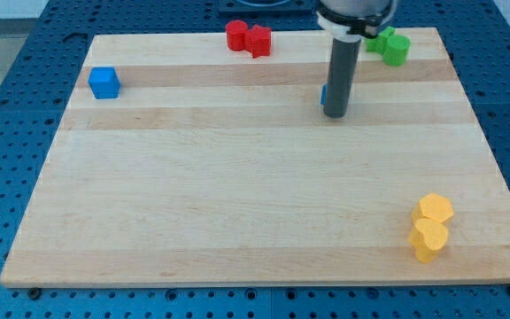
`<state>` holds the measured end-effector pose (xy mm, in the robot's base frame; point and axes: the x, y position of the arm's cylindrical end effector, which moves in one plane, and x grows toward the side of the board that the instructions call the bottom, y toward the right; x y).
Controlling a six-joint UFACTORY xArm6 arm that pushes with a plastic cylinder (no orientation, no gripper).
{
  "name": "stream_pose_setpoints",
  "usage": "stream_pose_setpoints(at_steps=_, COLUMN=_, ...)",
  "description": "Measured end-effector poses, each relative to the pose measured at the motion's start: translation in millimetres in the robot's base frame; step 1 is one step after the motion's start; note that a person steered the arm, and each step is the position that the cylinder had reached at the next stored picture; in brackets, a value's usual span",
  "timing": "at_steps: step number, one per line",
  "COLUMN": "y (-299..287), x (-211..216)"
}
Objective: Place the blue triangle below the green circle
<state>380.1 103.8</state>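
Note:
My tip (335,114) rests on the wooden board (237,195) in the upper right part of the view. A blue block, the blue triangle (324,95), is almost fully hidden behind the rod; only a sliver shows at the rod's left edge, touching it. The green circle (397,49) sits near the view's top right edge with a second green block (379,41) touching its left side, partly hidden by the arm. The tip is below and to the left of the green blocks.
A blue cube (104,82) lies at the upper left. Two red blocks (236,35) (258,41) touch each other at the top edge. Two yellow blocks (435,209) (429,239) sit together at the lower right.

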Motion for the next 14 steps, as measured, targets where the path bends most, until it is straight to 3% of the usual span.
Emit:
stream_pose_setpoints(at_steps=3, y=-89, x=-16)
stream_pose_setpoints(at_steps=4, y=-59, x=-53)
stream_pose_setpoints(at_steps=6, y=86, x=-50)
stream_pose_setpoints(at_steps=7, y=108, x=-52)
stream_pose_setpoints(at_steps=9, y=25, x=-90)
stream_pose_setpoints(at_steps=11, y=-26, x=-51)
stream_pose_setpoints(at_steps=12, y=-20, x=-36)
stream_pose_setpoints(at_steps=14, y=68, x=-33)
